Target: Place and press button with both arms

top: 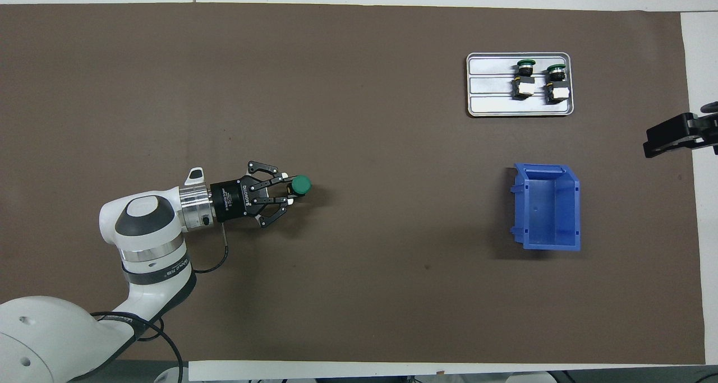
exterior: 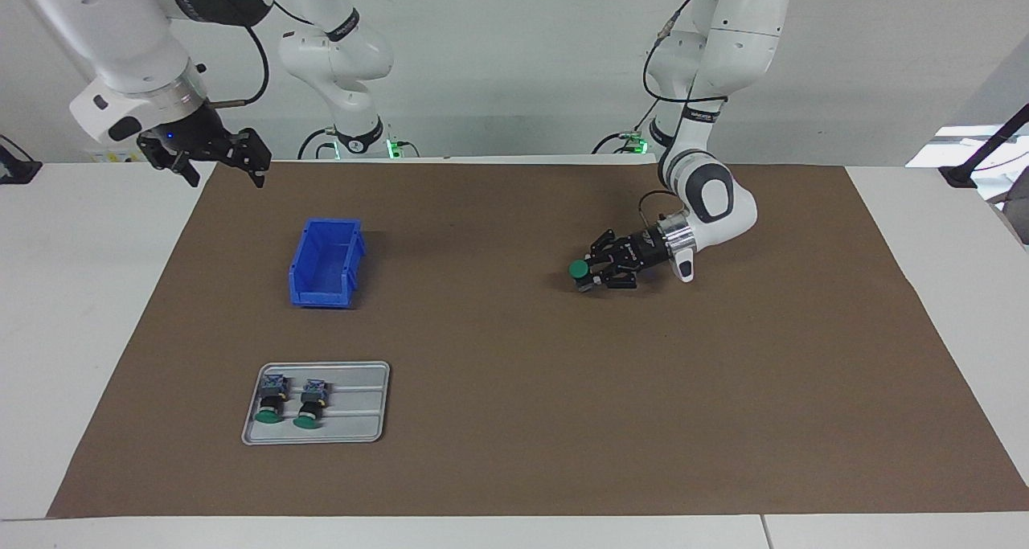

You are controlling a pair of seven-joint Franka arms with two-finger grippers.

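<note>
**A:** While clamped upright like that, hard to press cleanly. Best way to finish the placing?

**B:** Lower gently onto the mat [exterior: 514, 388]. Set the square block end down flat, so the green cap faces up or straight toward the right arm's end. Hold firm on the black body and leave the cap free. Probably wise not to let go before the press, or risks tipping.

**A:** And the left gripper [exterior: 591, 274] right now?

**B:** Partly closed, pinching the button [exterior: 578, 270] by its body. Lying nearly level, low over the mat toward the left arm's end of the table. Cap facing up at the fingertips. Touching the mat or not: cannot tell.

**A:** The right gripper [exterior: 227, 175]?

**B:** Wide open, empty, waiting up over the table edge at the right arm's end. Well apart from the bin [exterior: 299, 280] and from the tray [exterior: 317, 364] with two more switches.
</note>
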